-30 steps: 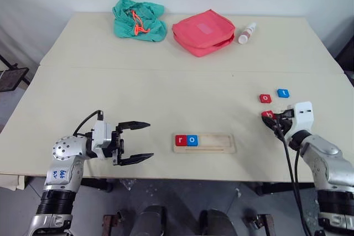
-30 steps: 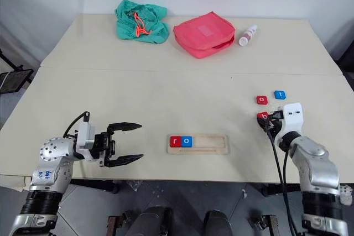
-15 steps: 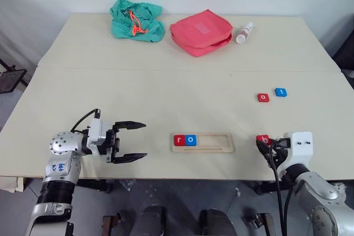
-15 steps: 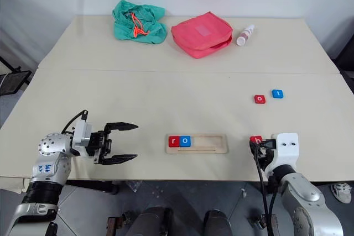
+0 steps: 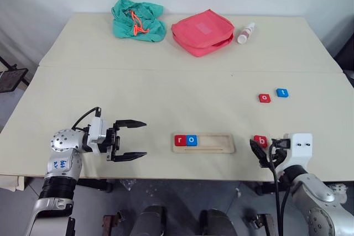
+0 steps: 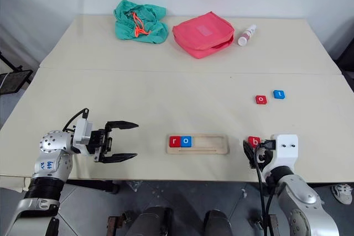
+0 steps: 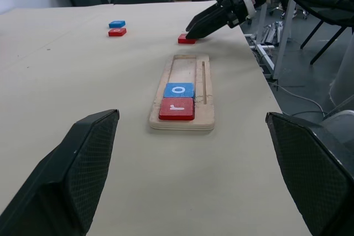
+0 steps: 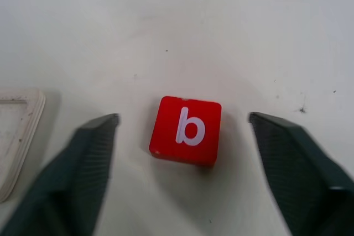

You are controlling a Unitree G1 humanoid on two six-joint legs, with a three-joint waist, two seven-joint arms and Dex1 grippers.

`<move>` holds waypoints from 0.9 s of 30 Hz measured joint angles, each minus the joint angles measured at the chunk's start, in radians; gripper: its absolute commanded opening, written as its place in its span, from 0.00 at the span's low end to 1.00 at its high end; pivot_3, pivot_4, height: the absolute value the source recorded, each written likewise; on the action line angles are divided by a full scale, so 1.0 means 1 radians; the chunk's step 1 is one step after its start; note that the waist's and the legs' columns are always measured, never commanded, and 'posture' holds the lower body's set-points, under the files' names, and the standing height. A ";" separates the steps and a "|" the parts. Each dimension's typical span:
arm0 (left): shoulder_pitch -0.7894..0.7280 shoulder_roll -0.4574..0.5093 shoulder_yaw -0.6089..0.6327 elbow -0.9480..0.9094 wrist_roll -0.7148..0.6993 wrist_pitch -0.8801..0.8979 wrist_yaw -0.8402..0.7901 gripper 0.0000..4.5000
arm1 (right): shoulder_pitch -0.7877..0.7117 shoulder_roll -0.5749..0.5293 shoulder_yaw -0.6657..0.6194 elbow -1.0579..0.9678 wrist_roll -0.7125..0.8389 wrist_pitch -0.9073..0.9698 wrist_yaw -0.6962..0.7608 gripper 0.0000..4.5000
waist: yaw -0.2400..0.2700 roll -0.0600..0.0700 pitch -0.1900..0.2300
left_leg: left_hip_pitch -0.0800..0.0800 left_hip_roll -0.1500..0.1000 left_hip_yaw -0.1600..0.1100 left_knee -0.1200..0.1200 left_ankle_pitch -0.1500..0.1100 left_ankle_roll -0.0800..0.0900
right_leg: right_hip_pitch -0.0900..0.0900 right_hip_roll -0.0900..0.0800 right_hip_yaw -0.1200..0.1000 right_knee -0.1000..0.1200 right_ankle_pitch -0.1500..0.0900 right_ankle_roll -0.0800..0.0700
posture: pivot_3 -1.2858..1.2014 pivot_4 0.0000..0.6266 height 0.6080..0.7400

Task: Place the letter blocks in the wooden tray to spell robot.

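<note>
Right wrist view puts the red b block (image 8: 187,130) flat on the table (image 8: 138,31), square between my right gripper (image 8: 185,147) fingers, with clear space on each side; the jaws stand wide and touch nothing. I read that as the block set down near the tray's open end so it can be gripped afresh at a better angle for sliding in.

The wooden tray (image 5: 203,143) lies just beyond the jaws toward the robot's left, its rounded end visible past one finger. It already carries the red r block (image 5: 180,140) and the blue o block (image 5: 191,140) side by side at its far end, so the next free slot is the one for b.

Ahead of the right jaws, well apart, the red o block (image 5: 265,98) and the blue t block (image 5: 282,93) lie beside each other, waiting their turn.

My left gripper (image 5: 133,139) hovers beyond the tray's filled end, jaws wide and pointing along it, holding nothing; I judge it is parked there to steady the tray if needed.
</note>
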 measured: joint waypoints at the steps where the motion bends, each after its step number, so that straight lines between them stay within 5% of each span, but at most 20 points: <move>1: 0.000 0.000 0.000 -0.001 0.000 0.000 0.000 1.00 | 0.002 -0.001 0.000 0.007 0.001 -0.006 0.009 1.00 | 0.000 0.000 0.000 | 0.000 0.000 0.000 0.000 0.000 0.000 | 0.000 0.000 0.000 0.000 0.000 0.000 | 0.52 0.24 1.00; 4: 0.000 0.000 0.000 -0.004 0.000 0.002 0.000 1.00 | 0.009 -0.037 -0.001 0.018 0.005 -0.039 0.069 1.00 | 0.000 0.000 0.000 | 0.000 0.000 0.000 0.000 0.000 0.000 | 0.000 0.000 0.000 0.000 0.000 0.000 | 0.52 0.24 1.00; 12: 0.000 -0.005 0.000 -0.023 -0.003 0.006 0.001 1.00 | -0.006 -0.429 -0.019 0.194 0.009 -0.200 0.493 1.00 | 0.001 0.000 0.000 | 0.000 0.000 0.002 0.000 0.000 0.001 | 0.001 0.000 0.000 -0.002 0.000 0.000 | 0.52 0.24 1.00; 18: 0.007 -0.011 0.001 -0.030 -0.007 0.008 0.001 1.00 | -0.171 -0.625 0.062 0.392 -0.039 -0.299 0.742 1.00 | 0.000 0.000 0.000 | 0.000 0.001 0.002 0.001 0.000 0.001 | 0.001 0.000 -0.001 -0.002 0.000 0.000 | 0.52 0.24 1.00; 27: 0.091 -0.012 0.017 -0.114 -0.018 0.015 0.031 1.00 | -0.457 -0.720 0.311 0.698 -0.212 -0.466 0.990 1.00 | 0.003 -0.001 0.001 | -0.001 0.000 0.000 0.002 0.000 0.001 | 0.002 -0.001 -0.003 -0.004 0.000 0.000 | 0.52 0.24 1.00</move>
